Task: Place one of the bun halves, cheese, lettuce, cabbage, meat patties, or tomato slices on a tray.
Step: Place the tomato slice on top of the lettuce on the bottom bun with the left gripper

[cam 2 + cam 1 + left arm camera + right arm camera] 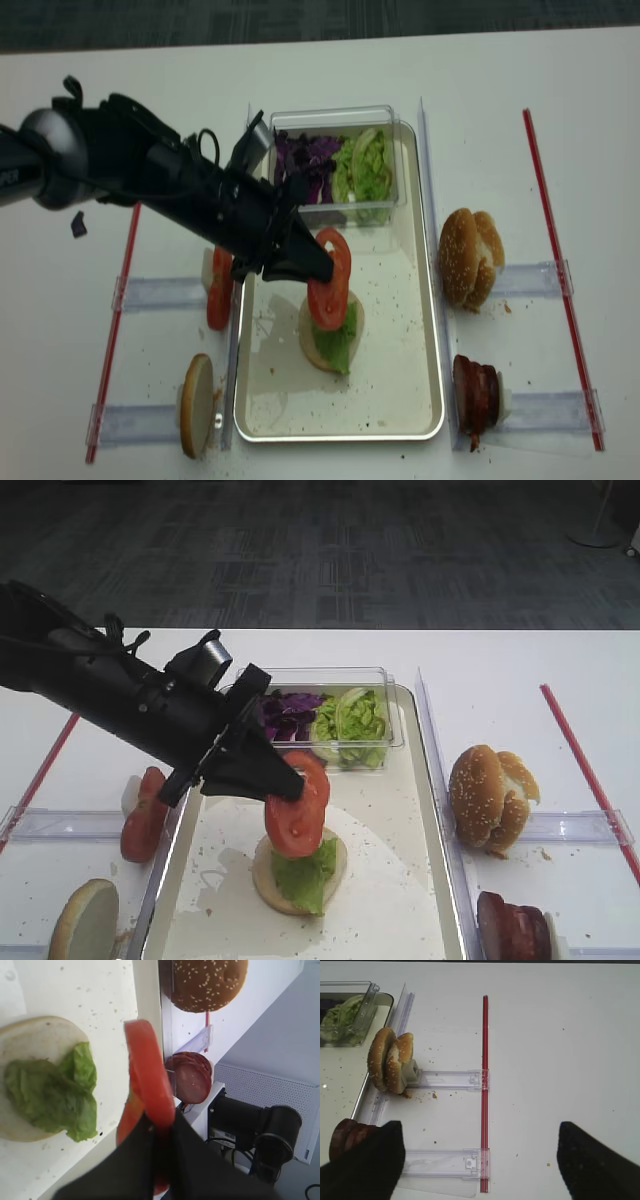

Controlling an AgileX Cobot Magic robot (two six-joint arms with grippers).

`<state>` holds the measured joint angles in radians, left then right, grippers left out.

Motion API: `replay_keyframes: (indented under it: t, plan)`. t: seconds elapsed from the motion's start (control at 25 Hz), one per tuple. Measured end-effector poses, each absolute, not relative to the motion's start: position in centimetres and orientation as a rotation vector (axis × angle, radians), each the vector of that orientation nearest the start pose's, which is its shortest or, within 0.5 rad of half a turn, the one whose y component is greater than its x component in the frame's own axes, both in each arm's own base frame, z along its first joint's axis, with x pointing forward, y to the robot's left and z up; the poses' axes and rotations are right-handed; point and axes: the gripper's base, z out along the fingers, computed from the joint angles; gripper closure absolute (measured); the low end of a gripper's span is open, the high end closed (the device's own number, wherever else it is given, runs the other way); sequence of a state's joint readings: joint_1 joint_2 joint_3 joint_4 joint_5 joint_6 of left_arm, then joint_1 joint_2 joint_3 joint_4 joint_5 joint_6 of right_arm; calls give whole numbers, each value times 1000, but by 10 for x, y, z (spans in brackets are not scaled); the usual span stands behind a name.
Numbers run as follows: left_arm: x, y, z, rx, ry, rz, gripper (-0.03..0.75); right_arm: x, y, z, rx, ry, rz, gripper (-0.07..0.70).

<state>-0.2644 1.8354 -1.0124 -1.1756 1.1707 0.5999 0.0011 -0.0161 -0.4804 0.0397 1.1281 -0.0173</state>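
- Left gripper (290,785): fingers clamped on the edge of a tomato slice (297,805), maybe two stacked. Bright red, paler seed pockets; hangs nearly on edge above the tray (420,880).
- Directly below the slice: bun half (268,875), cut face up, on the tray floor, with a lettuce leaf (303,875) on top. Can't tell if the slice touches the leaf.
- Tray: silvery rim, cream floor speckled with crumbs.
- Clear box (385,715) at the tray's far end: purple cabbage (288,715) on the left, green lettuce on the right.
- More tomato slices (143,815) standing on edge on the counter (560,660), just left of the tray; a pale bun half (82,920) nearer the camera.
- Right of the tray: two sesame bun halves (488,798) standing in a clear rack; meat patties (510,925) standing on edge below them.
- Right gripper (477,1160): fingers wide apart, nothing between them, over the bare counter right of the tray.
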Motion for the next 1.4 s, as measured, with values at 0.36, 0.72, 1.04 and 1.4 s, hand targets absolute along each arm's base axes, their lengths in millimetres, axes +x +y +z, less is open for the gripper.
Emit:
replay_keyframes:
  t: [0.36,0.72,1.04,1.4]
  plan:
    - [277,-155,177,204,2876,-1593,711,-8,3,266,-23,2115,38,-2]
    - [279,-157,176,177,2856,-1622,711,-8,3,266,-23,2115,38,-2]
    - [284,-159,161,116,2862,-1658,711,-8,3,266,-23,2115,38,-2]
    - [273,-164,155,120,2897,-1670,711,-8,3,266,-23,2115,38,-2]
